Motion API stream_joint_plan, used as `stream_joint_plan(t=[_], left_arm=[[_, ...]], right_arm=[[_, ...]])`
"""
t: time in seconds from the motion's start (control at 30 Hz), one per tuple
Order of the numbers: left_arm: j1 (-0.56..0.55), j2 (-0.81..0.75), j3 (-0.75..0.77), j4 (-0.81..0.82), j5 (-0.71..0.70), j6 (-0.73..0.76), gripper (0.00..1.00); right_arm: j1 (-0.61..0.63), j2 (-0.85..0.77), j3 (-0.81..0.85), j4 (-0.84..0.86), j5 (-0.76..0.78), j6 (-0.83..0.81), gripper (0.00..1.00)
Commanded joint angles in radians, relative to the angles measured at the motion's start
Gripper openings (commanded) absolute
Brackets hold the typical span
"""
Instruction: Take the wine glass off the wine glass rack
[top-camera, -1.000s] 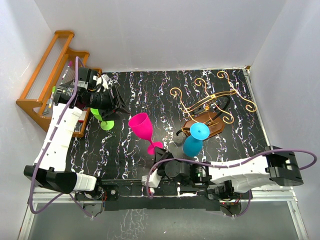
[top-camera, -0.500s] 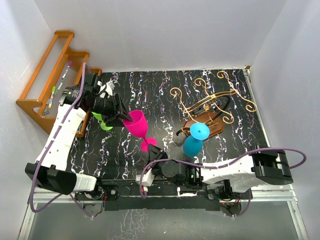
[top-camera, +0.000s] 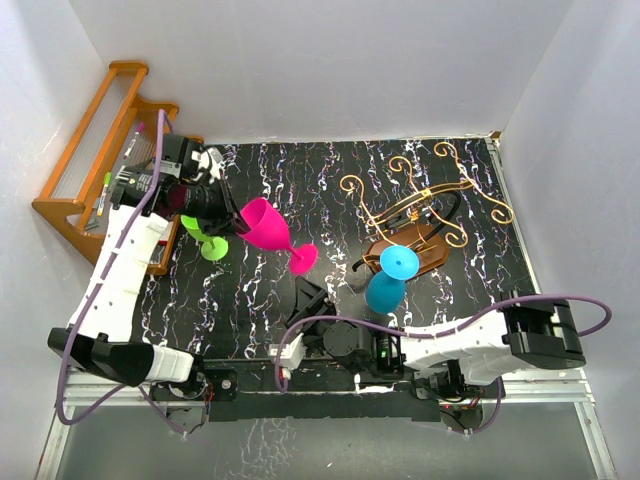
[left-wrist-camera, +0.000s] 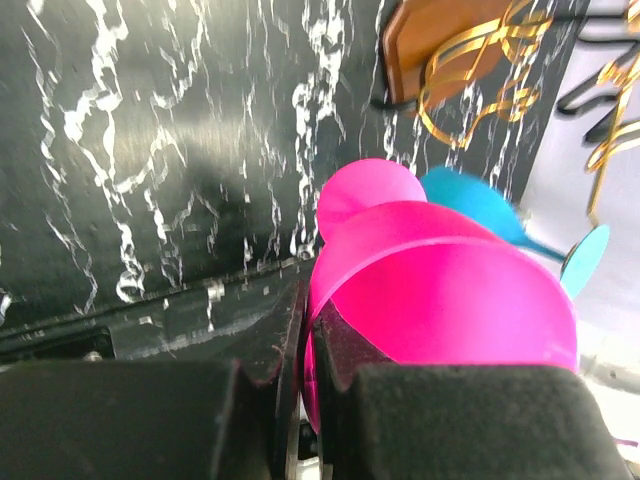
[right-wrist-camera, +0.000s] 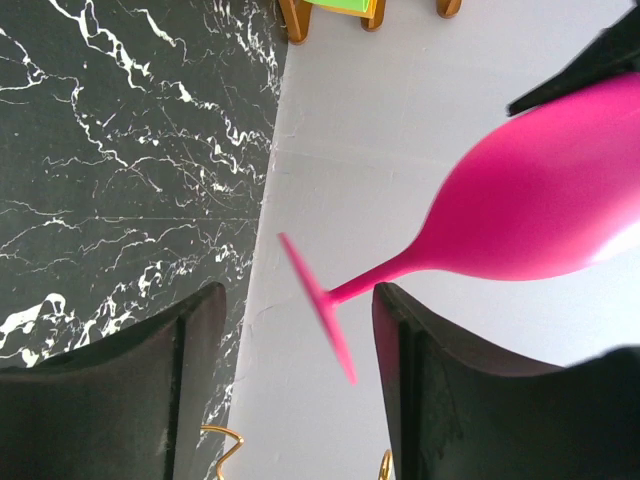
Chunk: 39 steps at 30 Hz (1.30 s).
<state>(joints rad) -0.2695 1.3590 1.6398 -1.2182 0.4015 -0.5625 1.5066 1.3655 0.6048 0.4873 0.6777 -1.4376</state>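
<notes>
A pink wine glass (top-camera: 265, 225) hangs tilted above the table, clear of the wine glass rack (top-camera: 420, 205), its foot pointing towards that gold wire stand. My left gripper (top-camera: 235, 218) is shut on the rim of its bowl; in the left wrist view the pink glass (left-wrist-camera: 450, 290) fills part of the frame, with the wall of its bowl pinched in the gripper (left-wrist-camera: 308, 320). My right gripper (top-camera: 313, 298) sits well above the table, near the glass's foot. In the right wrist view that gripper (right-wrist-camera: 298, 300) is open, and the glass (right-wrist-camera: 540, 210) has its foot between the fingers, touching neither.
A blue glass (top-camera: 388, 280) stands foot-up just in front of the rack's dark wooden base (top-camera: 425, 255). A green glass (top-camera: 210, 243) sits by the orange-brown stepped shelf (top-camera: 100, 170) at the left. White walls close in the marbled black table (top-camera: 300, 180).
My left gripper has shut on the pink glass's rim. My right gripper has opened and let go of it.
</notes>
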Motion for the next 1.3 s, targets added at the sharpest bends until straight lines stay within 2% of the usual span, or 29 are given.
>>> stream_joint_plan(t=[0.0,0.23,0.5,0.67,1.03,1.27], left_arm=[[-0.002,0.025,0.159,0.029,-0.182,-0.039,0.0],[-0.003,0.186,0.313,0.108,-0.543,0.013,0.0],[0.008,0.54,0.525,0.114,-0.712,0.021,0.0],[0.061,0.681,0.615,0.115,-0.727,-0.001,0.0],[0.166,0.746,0.633,0.138,-0.771,-0.011,0.0],[0.171,0.771,0.641,0.144,-0.753,-0.011,0.12]], right_arm=[[0.048,-0.085,-0.003,-0.073,0.02,0.131,0.64],[0.136,-0.149,0.034,-0.283,0.076,0.287,0.64],[0.209,-0.178,0.137,-0.395,0.204,0.335,0.63],[0.252,-0.179,0.165,-0.409,0.281,0.337,0.62],[0.294,-0.19,0.15,-0.419,0.353,0.393,0.62],[0.296,-0.207,0.15,-0.425,0.359,0.408,0.62]])
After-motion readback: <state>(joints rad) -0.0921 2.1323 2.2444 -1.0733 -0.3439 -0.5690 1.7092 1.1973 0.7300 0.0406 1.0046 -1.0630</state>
